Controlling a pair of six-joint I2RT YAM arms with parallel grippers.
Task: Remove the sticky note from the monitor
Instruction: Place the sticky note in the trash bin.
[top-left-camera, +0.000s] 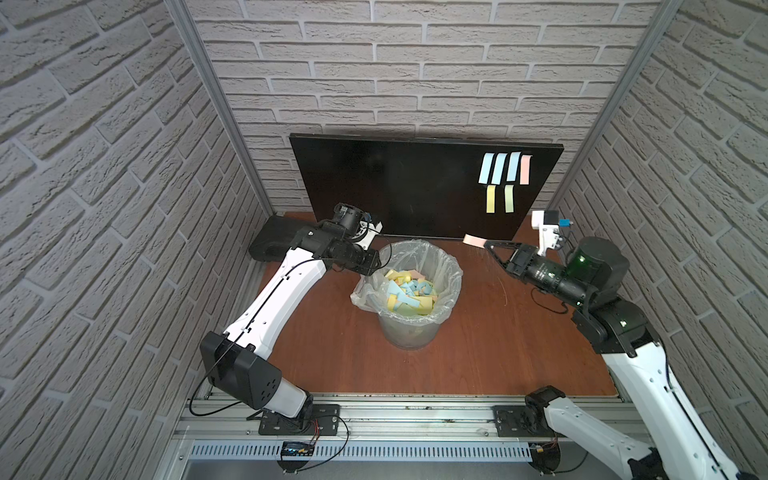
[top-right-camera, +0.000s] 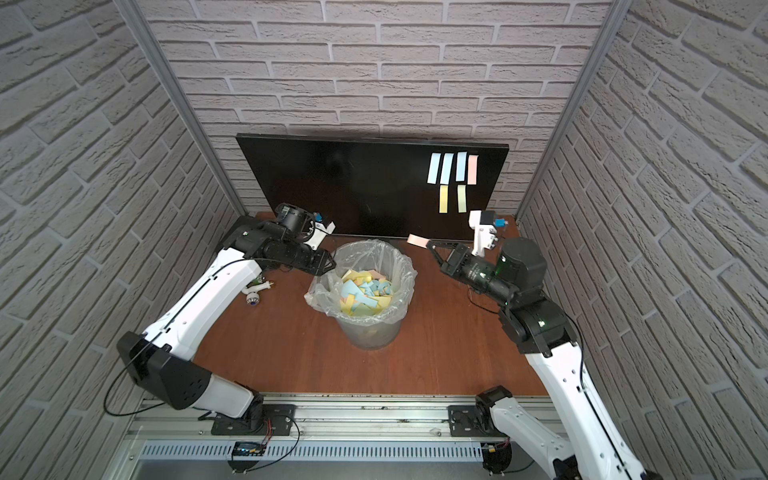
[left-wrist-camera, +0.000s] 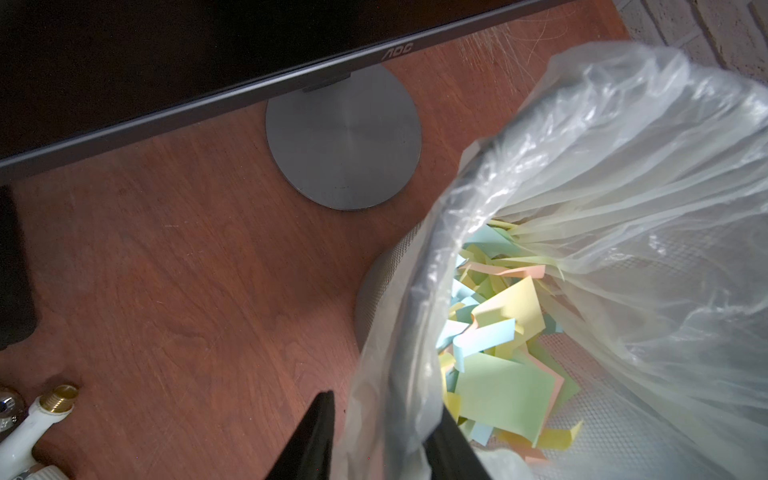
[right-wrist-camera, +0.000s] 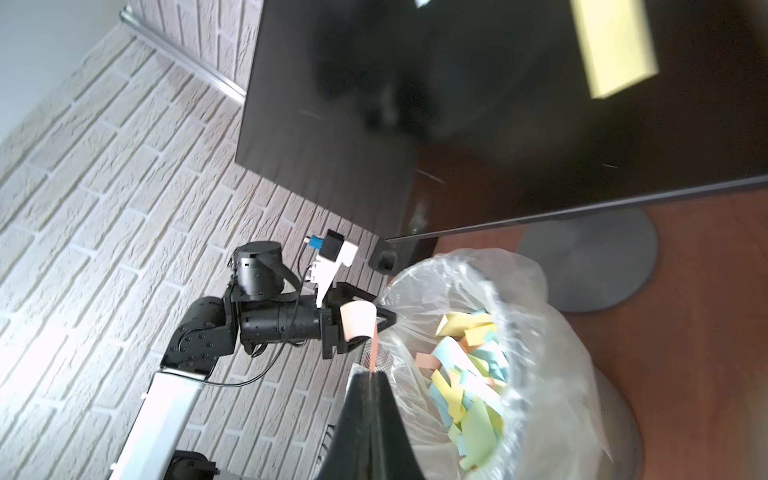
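Observation:
The black monitor (top-left-camera: 395, 187) (top-right-camera: 340, 187) stands at the back of the table, and its lower edge shows in the left wrist view (left-wrist-camera: 124, 62). Several blue, pink and yellow sticky notes (top-left-camera: 505, 168) (top-right-camera: 451, 168) are stuck on its right part. My right gripper (top-left-camera: 487, 245) (top-right-camera: 429, 245) (right-wrist-camera: 371, 374) is shut on a pink sticky note (top-left-camera: 473, 240) (top-right-camera: 417, 240) (right-wrist-camera: 359, 318). It holds the note off the screen, below the monitor's lower edge and right of the bin. My left gripper (top-left-camera: 376, 266) (top-right-camera: 328, 266) (left-wrist-camera: 386, 405) is shut on the bin's bag-lined rim.
The bin (top-left-camera: 407, 332) (top-right-camera: 370, 332), lined with a clear bag, holds several discarded notes. The monitor's round grey base (left-wrist-camera: 343, 141) (right-wrist-camera: 590, 257) sits behind it. A black case (top-left-camera: 270, 241) lies at the back left, and a white fitting (top-right-camera: 255, 291) (left-wrist-camera: 37, 415) lies under the left arm.

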